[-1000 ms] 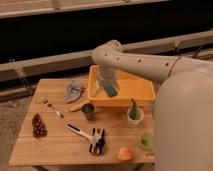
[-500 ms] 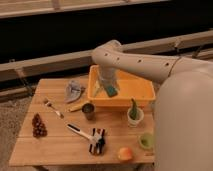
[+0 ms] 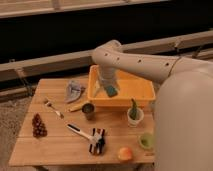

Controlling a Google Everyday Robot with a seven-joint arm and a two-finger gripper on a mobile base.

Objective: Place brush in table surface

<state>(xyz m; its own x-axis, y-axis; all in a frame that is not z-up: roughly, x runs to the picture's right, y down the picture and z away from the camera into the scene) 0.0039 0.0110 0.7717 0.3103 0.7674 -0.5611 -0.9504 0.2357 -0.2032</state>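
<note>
brush (image 3: 79,131): white handle, dark head, laid flat on table surface (image 3: 52,146), near centre, head end just beside striped pad (image 3: 97,141)

gripper (image 3: 109,90): held above yellow tub (image 3: 141,103) on the far side, well apart from brush; jaws open

arm (image 3: 135,62): reached in from right, elbow raised, wrist pointed down

step advised: gripper to be kept clear of tub wall, handle to be taken crosswise

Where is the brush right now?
In the camera view the brush lies on the table surface, front centre, beside the striped pad; the gripper is above the yellow tub.
</note>
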